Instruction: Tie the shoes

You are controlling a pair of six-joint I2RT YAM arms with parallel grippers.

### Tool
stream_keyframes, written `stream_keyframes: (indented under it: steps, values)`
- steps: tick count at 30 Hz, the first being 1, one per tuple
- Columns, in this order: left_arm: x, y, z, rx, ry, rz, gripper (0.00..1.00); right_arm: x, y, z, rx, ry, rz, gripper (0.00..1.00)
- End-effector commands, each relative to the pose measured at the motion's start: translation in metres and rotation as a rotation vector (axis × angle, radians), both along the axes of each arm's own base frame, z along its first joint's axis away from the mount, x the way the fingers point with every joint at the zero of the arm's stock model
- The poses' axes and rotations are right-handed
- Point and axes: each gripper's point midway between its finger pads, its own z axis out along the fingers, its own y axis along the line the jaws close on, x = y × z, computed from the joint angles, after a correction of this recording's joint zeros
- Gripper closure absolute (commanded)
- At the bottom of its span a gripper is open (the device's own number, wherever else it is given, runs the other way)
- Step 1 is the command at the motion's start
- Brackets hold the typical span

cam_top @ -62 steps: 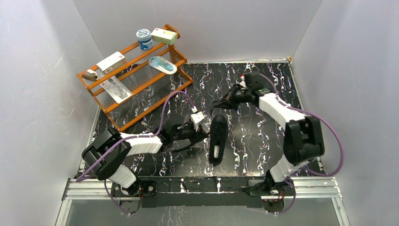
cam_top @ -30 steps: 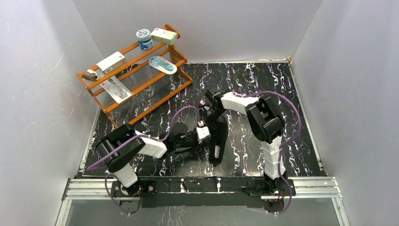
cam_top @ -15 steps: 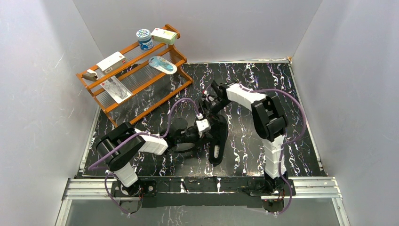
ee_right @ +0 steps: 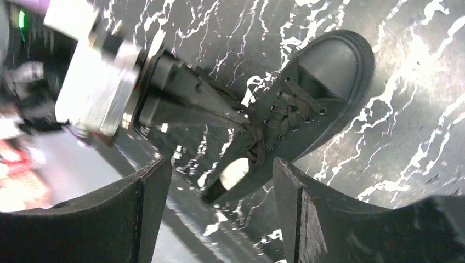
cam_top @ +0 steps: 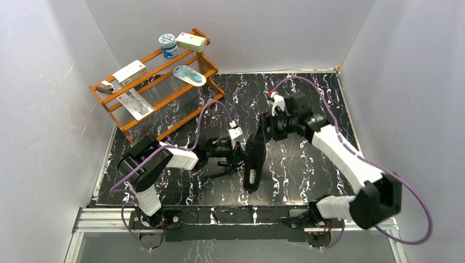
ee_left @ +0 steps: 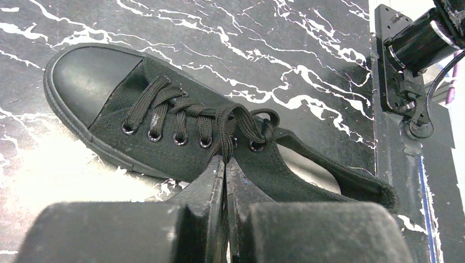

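Note:
The shoe (cam_top: 254,164) is a black low-top sneaker lying mid-table, toe toward the back. In the left wrist view the shoe (ee_left: 109,82) shows its laced eyelets and a loose loop of black lace (ee_left: 226,131). My left gripper (ee_left: 225,160) is shut on that lace at the shoe's left side, and it sits beside the shoe (cam_top: 241,156) in the top view. My right gripper (cam_top: 262,133) hovers above the toe end, open, with nothing between its fingers. In its own view the right gripper (ee_right: 219,175) looks down on the shoe (ee_right: 323,82).
A wooden rack (cam_top: 159,87) stands at the back left, holding a tin (cam_top: 168,45), a box (cam_top: 191,41) and flat packets. Grey walls close in the black marbled table (cam_top: 307,164) on three sides. A metal rail (cam_top: 236,218) runs along the near edge.
My right gripper has opened and pulled back from the laces to the right of the toe, its arm swinging out right. The left gripper stays shut on the lace beside the shoe.

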Motion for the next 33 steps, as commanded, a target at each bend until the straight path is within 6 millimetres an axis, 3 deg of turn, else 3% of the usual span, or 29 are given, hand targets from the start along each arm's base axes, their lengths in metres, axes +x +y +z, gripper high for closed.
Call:
stream_keyframes:
  steps: [1,6,9,12,18,22,27,33]
  values:
    - [0.003,-0.003,0.008,-0.005,0.035,-0.067,1.00,-0.007,0.023,0.028,-0.013,-0.532,0.232,0.25]
    - [0.013,-0.001,0.004,0.015,0.062,-0.081,1.00,-0.072,0.062,0.048,0.078,-0.963,0.621,0.29]
    - [0.016,-0.001,0.001,0.023,0.087,-0.095,1.00,-0.111,0.081,0.030,0.105,-1.085,0.869,0.36]
    - [0.016,-0.001,-0.001,0.037,0.107,-0.124,1.00,-0.121,0.102,0.008,0.076,-1.141,0.926,0.36]
    - [0.009,-0.009,-0.006,0.059,0.195,-0.254,1.00,-0.089,0.136,-0.031,-0.081,-1.274,0.930,0.40]
    - [0.007,-0.005,-0.008,0.070,0.205,-0.278,1.00,-0.071,0.142,-0.061,-0.232,-1.293,1.039,0.46]
    - [0.008,-0.003,-0.012,0.090,0.219,-0.282,1.00,-0.049,0.150,-0.078,-0.381,-1.296,1.114,0.49]
    - [0.007,0.001,-0.015,0.102,0.196,-0.289,1.00,-0.042,0.160,-0.096,-0.437,-1.274,1.201,0.48]
